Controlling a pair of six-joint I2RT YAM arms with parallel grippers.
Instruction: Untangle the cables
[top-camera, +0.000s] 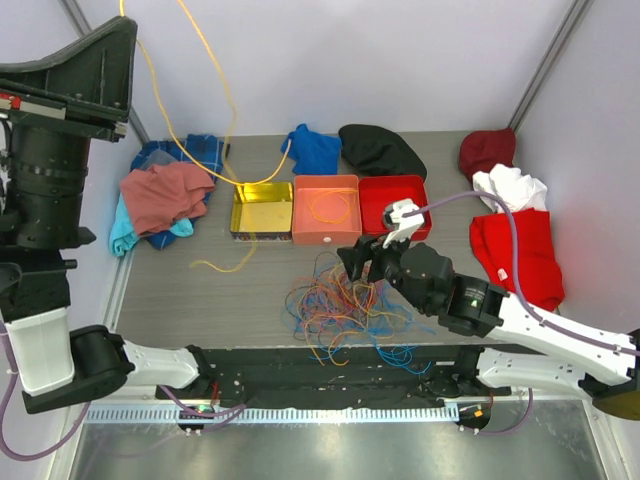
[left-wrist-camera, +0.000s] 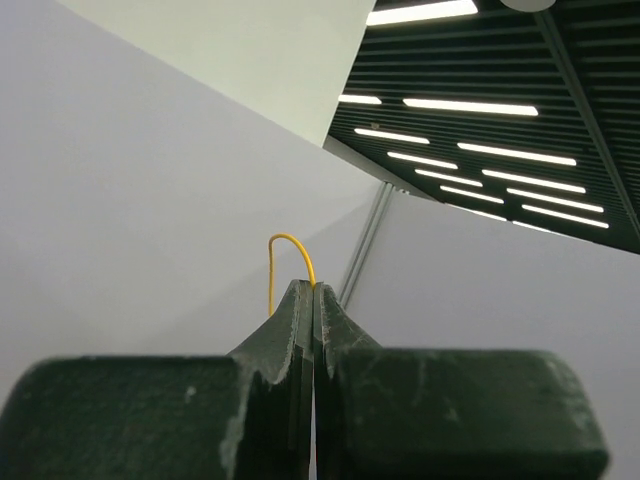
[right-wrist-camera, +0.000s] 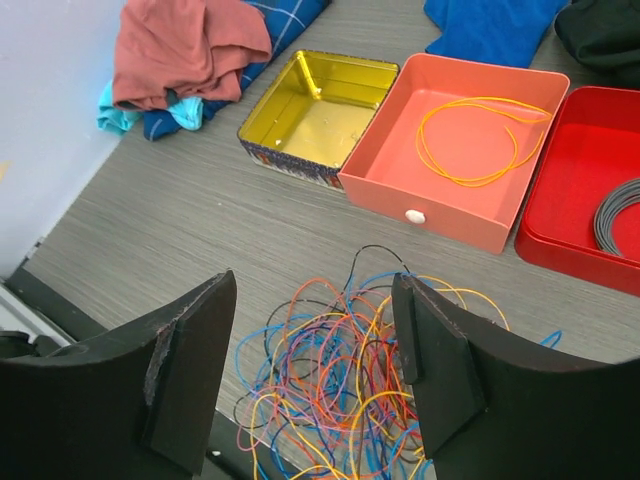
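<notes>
Left jaws clamped on yellow cable (left-wrist-camera: 271, 272), right jaws spread, empty, above tangled cables (right-wrist-camera: 330, 380)

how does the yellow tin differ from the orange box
The yellow tin is shiny gold inside; the orange box is matte. The orange box has a white knob and holds a looped orange cable; the yellow tin has no knob. Both are open, shallow and side by side.

I record white link shells and black joint housings on the left arm (top-camera: 42, 350) and the right arm (top-camera: 540, 325). A mauve hose (top-camera: 513, 250) runs along the right arm. Left gripper (left-wrist-camera: 313, 290) fingers: dark green, scuffed pale. Right gripper (right-wrist-camera: 313, 285) fingers: matte black, worn edges.
</notes>
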